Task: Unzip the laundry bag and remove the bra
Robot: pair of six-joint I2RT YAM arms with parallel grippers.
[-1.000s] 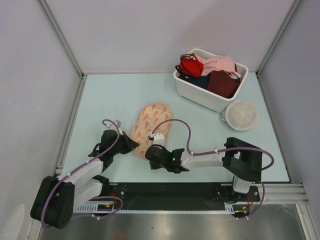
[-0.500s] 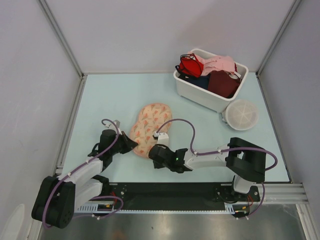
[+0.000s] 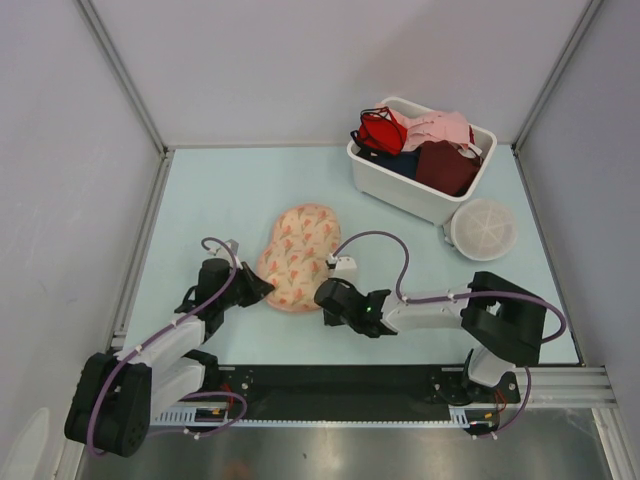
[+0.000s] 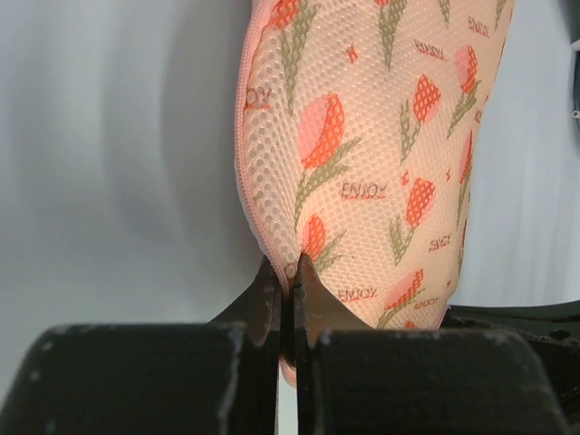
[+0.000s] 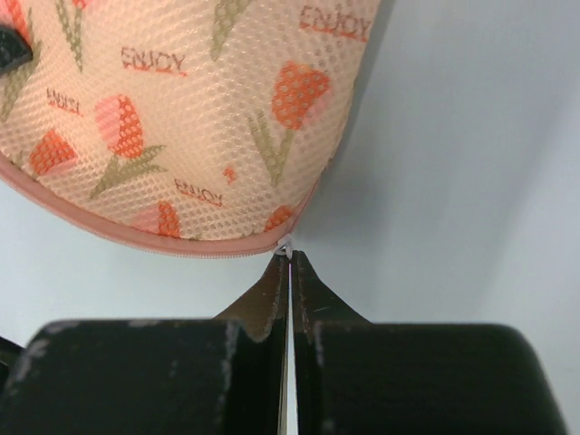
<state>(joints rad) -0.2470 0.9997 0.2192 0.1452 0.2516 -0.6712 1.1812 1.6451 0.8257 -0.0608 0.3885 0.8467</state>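
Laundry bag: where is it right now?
Top view: the laundry bag lies left of centre on the table, between the left hand and right hand, both pinching its near edge.

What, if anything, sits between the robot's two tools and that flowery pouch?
Nothing visible does. The left tool is shut on the seamed edge of the laundry bag, and the right tool is shut on a small pale tab at the bag's zip line.

L gripper (image 4: 288, 276), R gripper (image 5: 289, 263) both closed
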